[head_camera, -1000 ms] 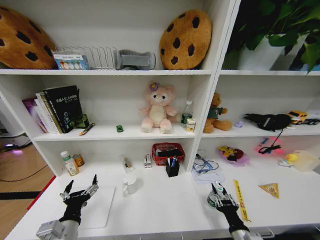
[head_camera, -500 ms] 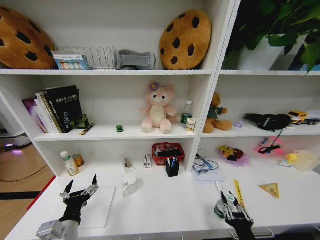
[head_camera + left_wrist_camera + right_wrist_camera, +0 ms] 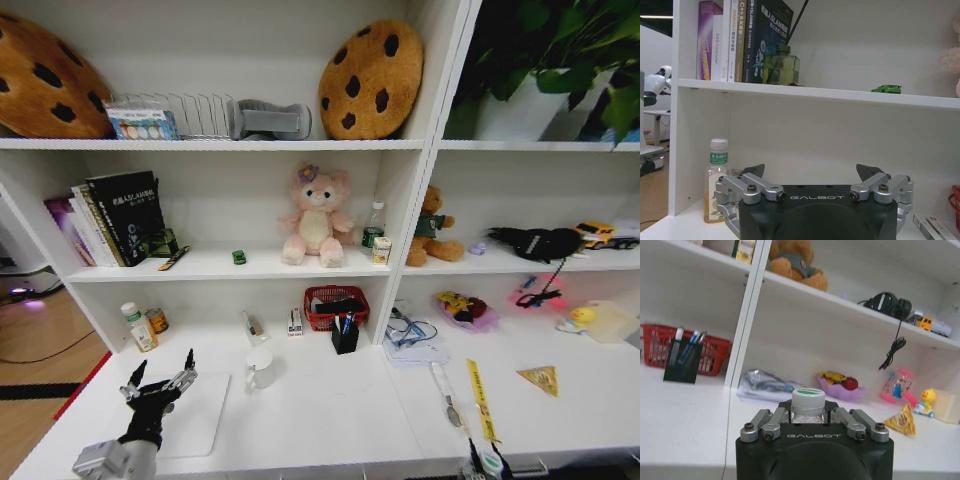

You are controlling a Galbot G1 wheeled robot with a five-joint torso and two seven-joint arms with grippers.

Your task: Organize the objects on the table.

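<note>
Between my right end effector (image 3: 808, 416) fingers sits a small white-capped bottle (image 3: 808, 404), clamped just under the cap, low over the tabletop (image 3: 330, 410) edge. It looks light, slick, rigid; the neck seems safest. My left end effector (image 3: 160, 383) hovers spread apart.

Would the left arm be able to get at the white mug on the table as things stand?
Probably yes: the left gripper hovers open above the table, and the white mug stands just beside it with nothing between.
</note>
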